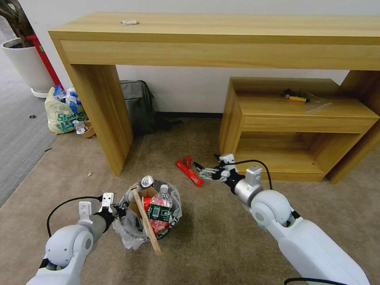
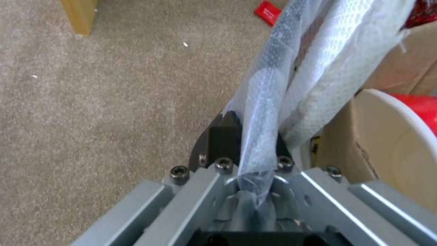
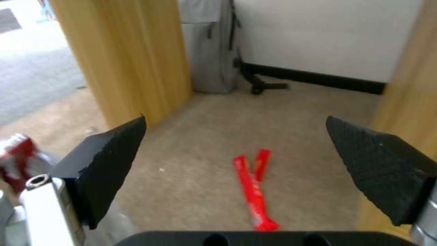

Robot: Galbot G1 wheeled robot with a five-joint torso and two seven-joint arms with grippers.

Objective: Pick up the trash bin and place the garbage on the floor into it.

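L gripper (image 1: 118,209) is at the bin (image 1: 152,213) rim, on the robot's left side of it, jaws pinched on the white liner (image 2: 268,112) w/ the rim edge, per the left wrist view. Bin sits on the beige floor (image 1: 221,237) in front of the robot, already stuffed: bottle (image 1: 159,208), can (image 1: 147,181), cardboard (image 1: 147,192) and a wood stick (image 1: 147,223) leaning out over the near rim. R gripper (image 1: 202,172) hovers well above the carpet, jaws spread wide, aimed at the red wrapper (image 1: 189,173), which lies flat between the tall bench leg (image 1: 103,118) and the low shelf (image 1: 293,126), well below and beyond the fingertips. Risks, as I judge them: the wrapper is thin and flat on pile, so the jaws could close over it and scrape carpet or just nudge it away w/o catching it; it looks like 2 strips (image 3: 255,181), so one may get left behind. The shelf side is close to the R gripper, so a wide approach could clip it. On the L side, the hold seems mostly on liner film; if the bin is lifted or tilted the bag could slip or tear, and the stick and bottle, riding high, could tip out. Bin is near full, so a dropped wrapper may slide off the heap.
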